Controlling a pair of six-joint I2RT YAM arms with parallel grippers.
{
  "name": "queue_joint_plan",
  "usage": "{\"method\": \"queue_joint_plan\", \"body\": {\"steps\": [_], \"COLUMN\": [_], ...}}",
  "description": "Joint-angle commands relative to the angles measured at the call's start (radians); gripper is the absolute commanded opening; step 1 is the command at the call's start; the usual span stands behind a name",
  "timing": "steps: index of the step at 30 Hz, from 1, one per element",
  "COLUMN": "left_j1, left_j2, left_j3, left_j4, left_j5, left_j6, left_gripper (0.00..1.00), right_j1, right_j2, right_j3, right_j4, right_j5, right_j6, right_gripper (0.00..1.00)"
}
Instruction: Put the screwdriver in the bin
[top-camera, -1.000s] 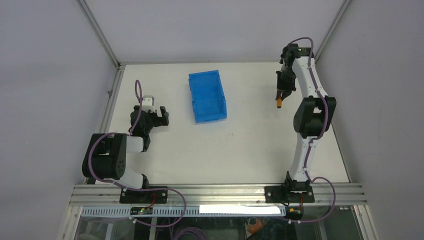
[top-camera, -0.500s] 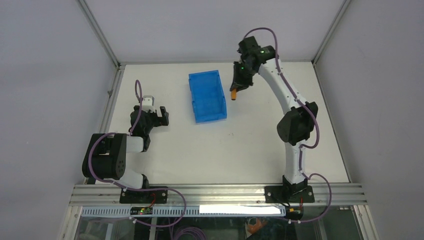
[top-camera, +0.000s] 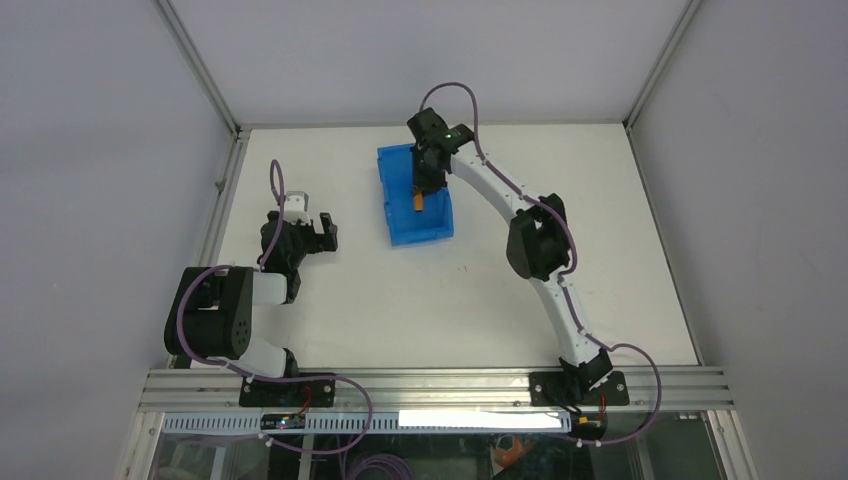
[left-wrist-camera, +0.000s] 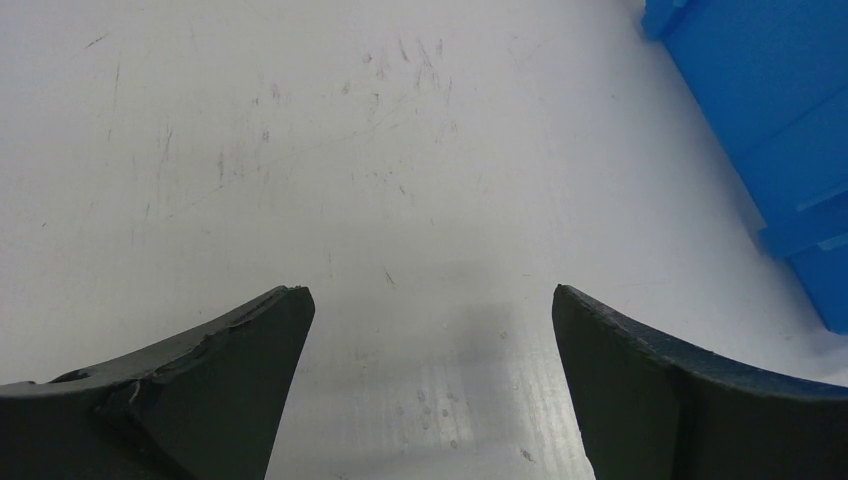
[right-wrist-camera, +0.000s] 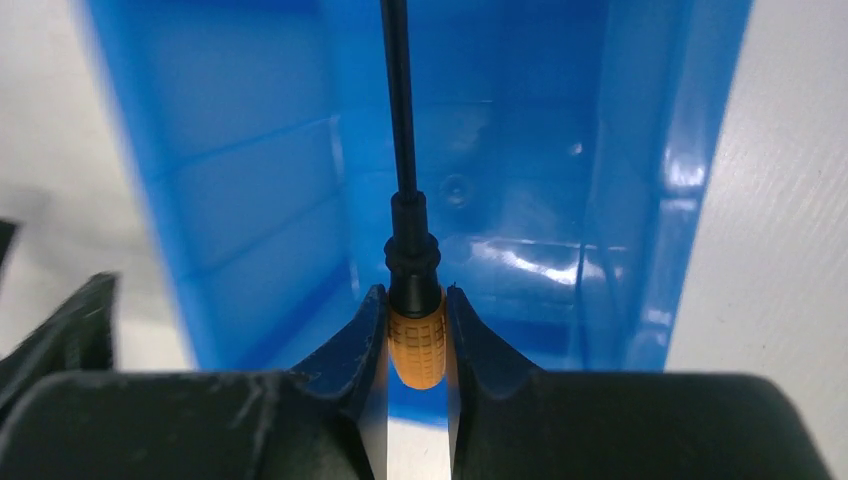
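Observation:
The blue bin (top-camera: 395, 190) stands on the table at the back, left of centre. My right gripper (top-camera: 420, 192) is above it and shut on the screwdriver (top-camera: 417, 203), whose orange handle hangs over the bin's inside. In the right wrist view the fingers (right-wrist-camera: 365, 335) pinch the orange handle (right-wrist-camera: 417, 345), and the black shaft (right-wrist-camera: 398, 110) points ahead over the bin's floor (right-wrist-camera: 500, 200). My left gripper (top-camera: 322, 231) is open and empty near the table's left side, low over the bare surface (left-wrist-camera: 430, 300). A corner of the bin (left-wrist-camera: 770, 110) shows at the right of the left wrist view.
The white table (top-camera: 560, 200) is framed by metal rails; a rail (top-camera: 220, 200) runs along the left edge close to my left arm. The right arm reaches across from the near right to the bin.
My right arm has swung left from the back right of the table, carrying the screwdriver, and now holds it over the bin. The left arm has not moved.

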Motion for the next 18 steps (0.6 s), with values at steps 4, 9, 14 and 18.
{"method": "queue_joint_plan", "body": {"steps": [4, 9, 14, 18], "left_j1": [0.005, 0.005, 0.006, 0.005], "left_j2": [-0.005, -0.006, -0.005, -0.005], "left_j3": [0.017, 0.016, 0.016, 0.016], "left_j4": [0.066, 0.066, 0.066, 0.067], "left_j5": [0.017, 0.017, 0.017, 0.018], "left_j6": [-0.003, -0.003, -0.003, -0.003], "left_gripper": [0.99, 0.99, 0.99, 0.99], "right_j1": [0.033, 0.047, 0.054, 0.062], "right_j2": [0.086, 0.083, 0.041, -0.018], "right_j3": [0.004, -0.042, -0.05, -0.049], "right_j4": [0.037, 0.061, 0.074, 0.079], "right_j5": [0.117, 0.156, 0.184, 0.214], "right_j6": [-0.027, -0.019, 0.004, 0.004], "right_gripper": [0.0, 0.2, 0.32, 0.36]}}
